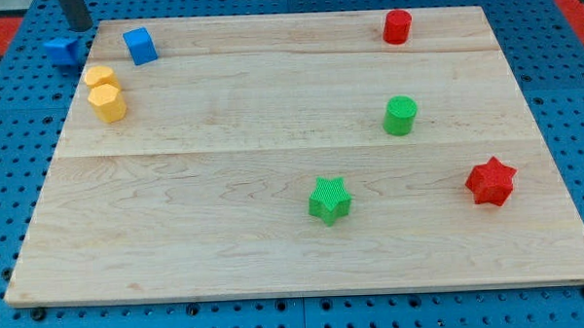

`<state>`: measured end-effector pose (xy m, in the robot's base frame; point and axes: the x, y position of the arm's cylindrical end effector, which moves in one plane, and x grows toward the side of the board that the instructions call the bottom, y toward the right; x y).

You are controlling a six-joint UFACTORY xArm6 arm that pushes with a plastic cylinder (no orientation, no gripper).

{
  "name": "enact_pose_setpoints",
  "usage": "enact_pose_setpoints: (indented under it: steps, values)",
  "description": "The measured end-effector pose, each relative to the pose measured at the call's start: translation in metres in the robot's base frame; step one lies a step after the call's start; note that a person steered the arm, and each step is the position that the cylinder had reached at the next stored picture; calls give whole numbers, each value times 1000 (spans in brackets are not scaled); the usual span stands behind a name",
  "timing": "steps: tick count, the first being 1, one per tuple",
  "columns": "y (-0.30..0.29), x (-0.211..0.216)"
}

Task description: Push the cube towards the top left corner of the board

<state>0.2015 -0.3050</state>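
The blue cube (pixel 140 45) sits on the wooden board (pixel 275 233) near its far left corner, tilted slightly out of line with the board edges. My tip (pixel 79 25) stands at the far left edge of the view, just beyond the board's far left corner, to the left of the cube and clear of it. The rod has no fingers; it is a plain straight rod and touches no block that can be confirmed.

A second blue block (pixel 62 50), its shape unclear, lies off the board on the blue pegboard (pixel 10 174), just below and left of my tip. Whether tip and block touch cannot be told.

Two yellow blocks lie close to the left edge, nearer than the cube: a yellow round block (pixel 100 77) and a yellow hexagonal block (pixel 108 101), touching each other.

On the right half: a red cylinder (pixel 396 27) at the far edge, a green cylinder (pixel 400 114) nearer, a red star (pixel 491 181) near the right edge, and a green star (pixel 329 200) near the centre.
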Motion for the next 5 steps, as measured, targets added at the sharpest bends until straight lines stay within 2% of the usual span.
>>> enact_pose_setpoints:
  steps: [1,2,3,4,5]
  values:
    - [3,10]
    - [50,26]
    - [133,5]
    - [247,11]
    - [369,62]
